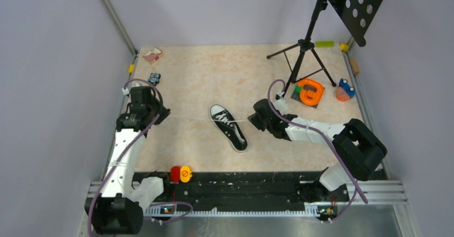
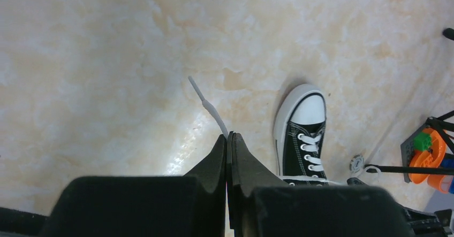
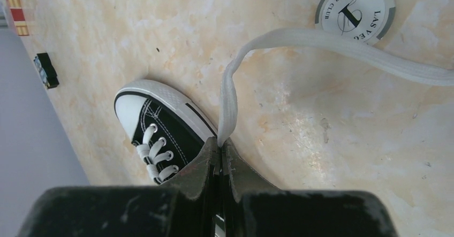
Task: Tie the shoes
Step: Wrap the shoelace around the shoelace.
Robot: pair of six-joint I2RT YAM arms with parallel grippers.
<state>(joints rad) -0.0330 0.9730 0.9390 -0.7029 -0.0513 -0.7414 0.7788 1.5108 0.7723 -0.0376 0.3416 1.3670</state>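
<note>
Item: sneaker [image 1: 228, 127], single, mid-table between arms, toe pointing far-left. Black canvas, white toe cap, white sole edge, white laces [image 3: 230, 87] drawn out to both sides.
Left gripper [image 2: 229, 136]: fingers together, clamped on left lace near tip.
Right gripper [image 3: 220, 142]: clamped on right lace; slack loop near poker chip [image 3: 355, 10].
Step, judged: cross ends over tongue. Pull evenly, gently; light shoe likely to drag.

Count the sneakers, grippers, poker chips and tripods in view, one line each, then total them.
sneaker: 1
grippers: 2, the left gripper and the right gripper, both shut on lace
poker chip: 1
tripod: 1
total: 5
</note>
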